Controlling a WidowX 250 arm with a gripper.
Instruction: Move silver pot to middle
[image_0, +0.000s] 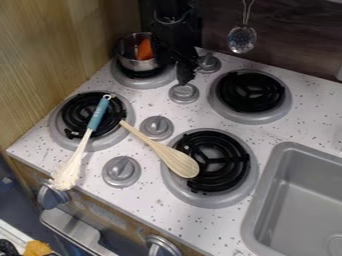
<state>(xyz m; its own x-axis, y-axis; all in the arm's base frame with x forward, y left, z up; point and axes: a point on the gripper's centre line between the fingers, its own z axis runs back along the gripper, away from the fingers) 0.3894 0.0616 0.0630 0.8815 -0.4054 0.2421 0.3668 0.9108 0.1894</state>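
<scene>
Sink (259, 209) borders counter (150, 200); silver pot (137, 64) on burner (143, 81) near wooden wall (60, 40); jaws' spread unclear.

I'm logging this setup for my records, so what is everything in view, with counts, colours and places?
Pot: 1, silver, upper-left burner
Orange item: 1, orange, in the pot
Burners: 4, black coils with grey surrounds, on the stovetop
Brush: 1, blue handle, cream bristles, across the left burner
Spoon: 1, wooden tan, slanting between the two lower burners
Slotted spoon: 1, silver, hanging at the back
Upper knobs: 4, grey, among the burners
Front knobs: 2, grey, front panel
Handle: 1, grey, front panel
Stovetop: 1, speckled white, centre
Sink: 1, grey, lower right
Yellow item: 1, lower-left corner
Arm: 1, black, top
End effector: 1, black, right beside the pot
</scene>
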